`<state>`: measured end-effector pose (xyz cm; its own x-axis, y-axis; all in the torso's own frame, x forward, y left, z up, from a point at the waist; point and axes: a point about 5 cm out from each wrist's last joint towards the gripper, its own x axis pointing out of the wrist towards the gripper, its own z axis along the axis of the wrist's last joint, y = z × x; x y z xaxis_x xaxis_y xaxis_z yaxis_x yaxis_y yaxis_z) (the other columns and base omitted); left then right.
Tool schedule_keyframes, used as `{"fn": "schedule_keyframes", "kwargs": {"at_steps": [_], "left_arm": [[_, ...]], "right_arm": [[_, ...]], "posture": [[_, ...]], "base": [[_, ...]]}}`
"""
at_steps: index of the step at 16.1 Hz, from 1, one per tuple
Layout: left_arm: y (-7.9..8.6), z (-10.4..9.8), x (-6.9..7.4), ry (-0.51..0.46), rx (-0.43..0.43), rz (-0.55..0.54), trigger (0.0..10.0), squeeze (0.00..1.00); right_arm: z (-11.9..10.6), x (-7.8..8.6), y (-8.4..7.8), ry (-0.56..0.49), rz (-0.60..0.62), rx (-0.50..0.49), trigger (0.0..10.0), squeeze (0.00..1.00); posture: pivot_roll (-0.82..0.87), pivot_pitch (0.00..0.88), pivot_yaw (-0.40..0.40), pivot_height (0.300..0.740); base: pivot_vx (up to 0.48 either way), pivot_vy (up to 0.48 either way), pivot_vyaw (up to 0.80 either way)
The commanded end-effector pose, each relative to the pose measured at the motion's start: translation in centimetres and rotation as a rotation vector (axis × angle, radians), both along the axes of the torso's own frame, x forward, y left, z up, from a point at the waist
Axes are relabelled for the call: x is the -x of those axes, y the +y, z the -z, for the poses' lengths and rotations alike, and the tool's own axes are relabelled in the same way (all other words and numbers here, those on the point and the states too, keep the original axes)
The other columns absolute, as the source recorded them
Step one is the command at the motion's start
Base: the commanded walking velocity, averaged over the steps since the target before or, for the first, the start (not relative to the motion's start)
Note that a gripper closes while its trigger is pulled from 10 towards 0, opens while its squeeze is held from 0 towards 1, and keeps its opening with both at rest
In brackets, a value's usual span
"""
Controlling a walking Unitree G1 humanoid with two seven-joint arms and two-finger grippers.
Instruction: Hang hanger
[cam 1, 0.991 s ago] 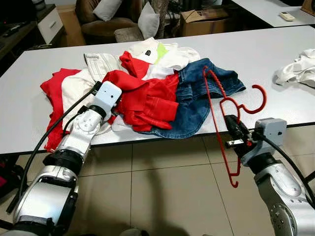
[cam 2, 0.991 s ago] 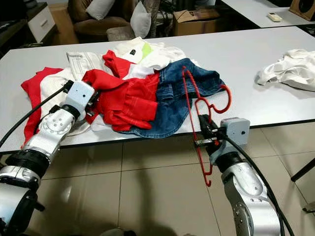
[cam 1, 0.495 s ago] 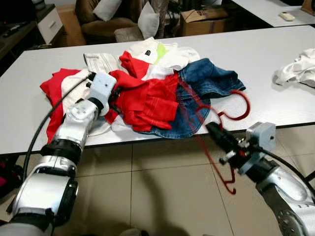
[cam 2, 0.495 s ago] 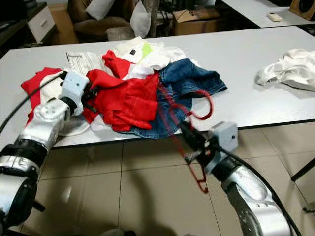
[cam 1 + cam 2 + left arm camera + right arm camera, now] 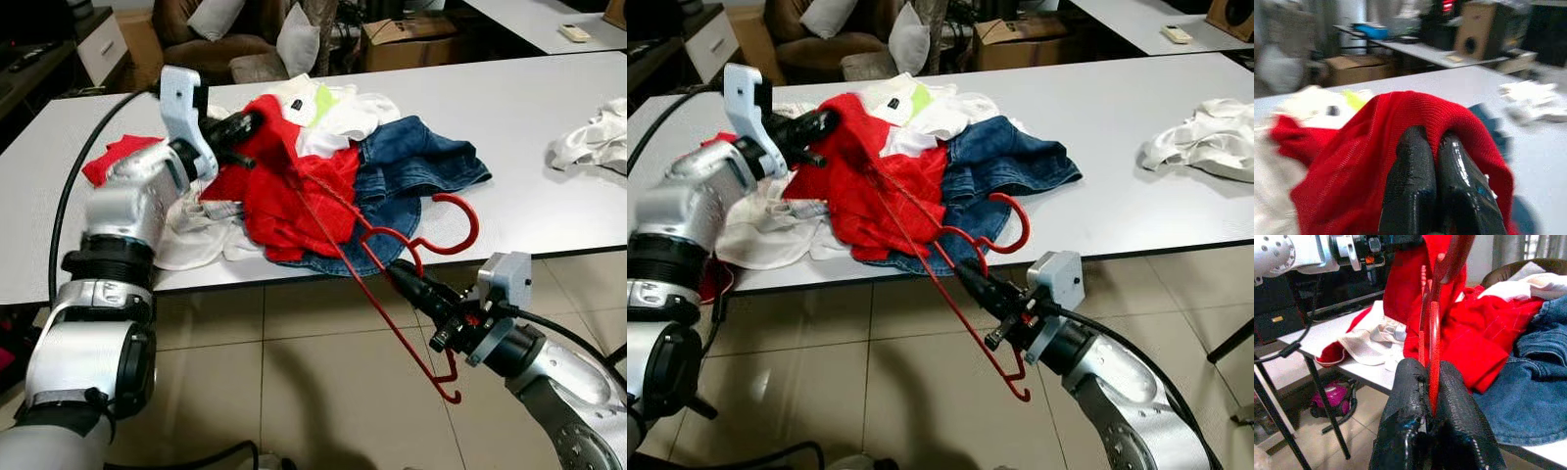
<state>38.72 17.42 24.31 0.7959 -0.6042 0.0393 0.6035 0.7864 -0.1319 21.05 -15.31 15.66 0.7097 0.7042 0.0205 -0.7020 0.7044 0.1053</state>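
- Looking through the left eye view, you see a long white table point(image 5: 549, 108) carrying a heap of clothes: a red garment point(image 5: 294, 186), blue jeans point(image 5: 411, 166) and white pieces. Your left gripper point(image 5: 240, 125) is raised above the heap, clenched on a fold of the red garment. Your right gripper point(image 5: 416, 291) sits just off the table's near edge, above the beige tiled floor point(image 5: 294, 372), grasping the red hanger point(image 5: 411, 245); its hook curls over the table edge beside the jeans, while one long arm slants up into the red garment.
- Turning to the right eye view, you find a separate white cloth bundle point(image 5: 1205, 142) well apart on the table's right side. Behind the table stand a brown armchair with pillows point(image 5: 892, 39), a cardboard box point(image 5: 1014, 34) and a second white table point(image 5: 1146, 24).
- Checking the left wrist view, you see both black fingers point(image 5: 1410, 191) pressed together with red knit fabric draped over their tips; the room beyond is blurred.
- Checking the right wrist view, you see the fingers point(image 5: 1405, 426) closed around the hanger's thin red bar, with the red garment, the jeans and the table edge behind.
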Motion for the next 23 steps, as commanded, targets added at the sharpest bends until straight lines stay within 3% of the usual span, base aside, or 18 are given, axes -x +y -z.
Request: {"fn": "schedule_keyframes", "kwargs": {"at_steps": [1,4,9,13,14,17,20,22,23], "left_arm": [[0.3,-1.3,0.3,-0.019,0.019,0.027,0.0,0.00],[-0.5,-1.9,1.7,-0.004,0.026,0.116,0.0,0.00],[-1.3,-2.4,2.5,0.014,0.032,0.151,0.0,0.00],[-0.7,-2.0,2.8,0.033,-0.029,0.124,0.0,0.00],[-0.4,-1.9,3.0,0.038,-0.068,0.121,0.0,0.00],[0.2,-2.0,3.2,0.039,-0.089,0.132,0.0,0.00],[1.9,-6.8,3.0,-0.123,0.095,0.086,0.0,0.00],[2.2,-9.3,3.5,-0.199,0.268,0.109,0.0,0.00],[2.2,-9.7,3.7,-0.204,0.307,0.126,0.0,0.00]], "right_arm": [[-0.3,-0.2,0.3,-0.007,-0.021,-0.006,10.0,0.00],[-0.5,-1.3,0.5,-0.012,-0.018,-0.015,10.0,0.00],[0.2,-2.9,1.3,0.022,-0.003,0.009,10.0,0.00],[0.3,-4.8,-0.2,0.020,0.215,0.030,10.0,0.00],[-0.5,-6.0,-1.5,0.006,0.344,-0.026,10.0,0.00],[-2.0,-7.4,-2.7,-0.036,0.438,-0.112,10.0,0.00],[-6.2,-9.0,-3.3,-0.199,0.429,-0.165,10.0,0.00],[-7.2,-9.2,-3.4,-0.236,0.424,-0.191,10.0,0.00],[-7.0,-9.1,-3.2,-0.225,0.408,-0.173,10.0,0.00]], "posture": [[-0.18,0.000,0.105,0.740],[-0.18,0.000,0.102,0.740],[-0.17,0.000,0.094,0.740],[-0.17,0.000,0.096,0.740],[-0.18,0.000,0.098,0.740],[-0.18,0.000,0.097,0.740],[-0.17,0.000,0.090,0.740],[-0.17,0.000,0.086,0.740],[-0.17,0.000,0.086,0.740]], "base": [[0.000,0.000,0.00],[0.000,0.000,0.00],[0.000,0.000,0.00],[0.000,0.000,0.00],[0.000,0.000,0.00],[0.000,0.000,0.00],[0.000,0.000,0.00],[0.000,0.000,0.00],[0.000,0.000,0.00]]}}
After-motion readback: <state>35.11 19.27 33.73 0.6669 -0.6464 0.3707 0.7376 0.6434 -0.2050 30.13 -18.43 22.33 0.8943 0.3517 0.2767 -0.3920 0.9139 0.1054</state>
